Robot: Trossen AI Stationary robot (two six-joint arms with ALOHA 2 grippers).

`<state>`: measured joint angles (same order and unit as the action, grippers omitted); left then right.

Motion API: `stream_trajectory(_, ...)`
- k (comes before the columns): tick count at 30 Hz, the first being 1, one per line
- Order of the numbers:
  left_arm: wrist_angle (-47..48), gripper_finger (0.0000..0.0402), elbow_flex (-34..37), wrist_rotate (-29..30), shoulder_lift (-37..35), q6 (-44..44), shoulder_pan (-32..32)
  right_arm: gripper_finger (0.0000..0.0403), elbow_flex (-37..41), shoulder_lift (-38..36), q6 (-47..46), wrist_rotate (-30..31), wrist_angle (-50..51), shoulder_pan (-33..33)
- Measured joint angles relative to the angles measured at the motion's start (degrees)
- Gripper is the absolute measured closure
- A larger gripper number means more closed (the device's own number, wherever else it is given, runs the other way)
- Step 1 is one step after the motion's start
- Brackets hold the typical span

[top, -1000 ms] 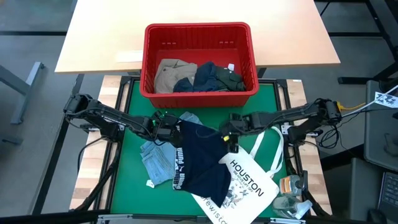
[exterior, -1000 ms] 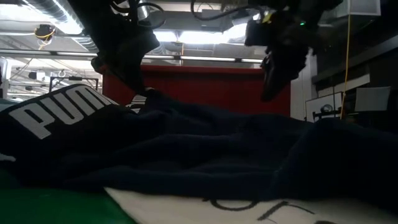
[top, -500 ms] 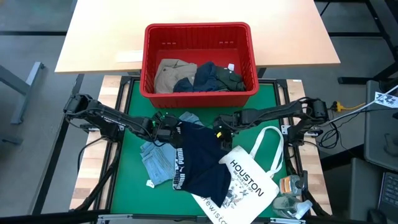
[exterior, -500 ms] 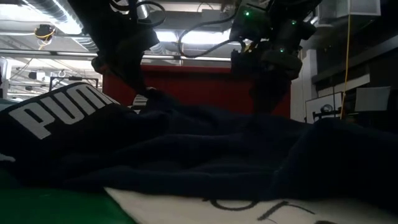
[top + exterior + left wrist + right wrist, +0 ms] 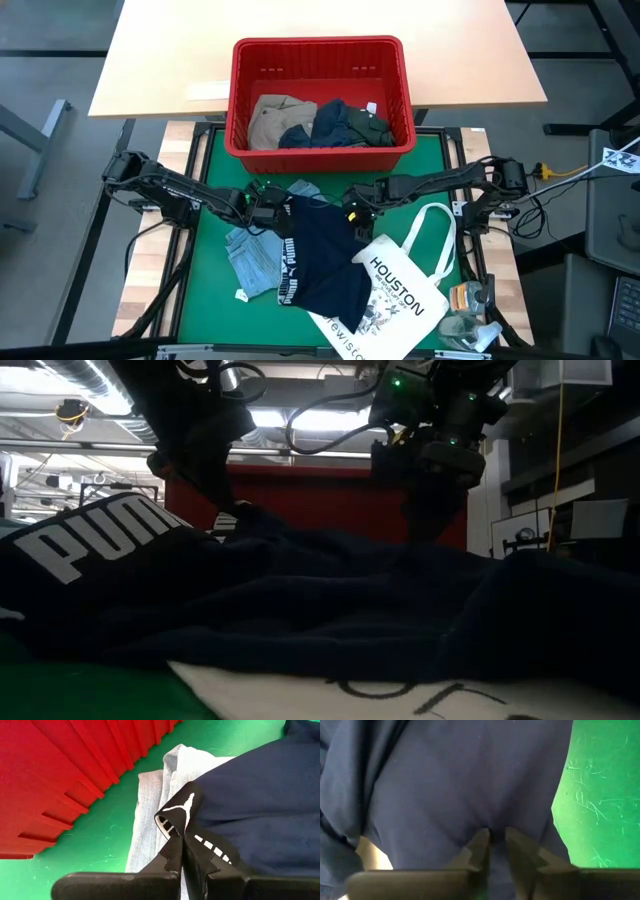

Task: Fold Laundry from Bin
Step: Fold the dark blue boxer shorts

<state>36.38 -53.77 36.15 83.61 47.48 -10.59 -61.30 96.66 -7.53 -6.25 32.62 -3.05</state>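
On the green mat: one navy printed garment (white lettering) at centre, one light blue denim piece at its 9 o'clock, one white HOUSTON tote bag at 4 o'clock. One red slotted plastic bin at 12 o'clock holds three bunched garments. Left gripper reaches in low from 9 o'clock, fingers pinched on the navy garment's edge. Right gripper reaches in from 3 o'clock, fingers nipping navy fabric.

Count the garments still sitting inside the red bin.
3 visible: a khaki garment at the bin's left, a navy one in the middle, a dark green one right. More may lie underneath.
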Motion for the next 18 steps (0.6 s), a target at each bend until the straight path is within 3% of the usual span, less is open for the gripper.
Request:
stream_trajectory(3, 0.00, 0.0401, 0.01, -0.01, 0.00, 0.01, 0.00, 0.0394, 0.00, 0.00, 0.21, 0.75, 0.01, 0.00)
stream_trajectory(11, 0.02, 0.0401, 0.00, -0.01, 0.00, 0.02, 0.00, 0.0397, 0.00, 0.00, 0.34, 1.87, 0.02, 0.01)
stream_trajectory(18, 0.07, 0.0401, 0.02, 0.10, 0.00, 0.11, 0.00, 0.0400, -0.07, -1.91, -2.53, 11.27, 0.45, 0.02)
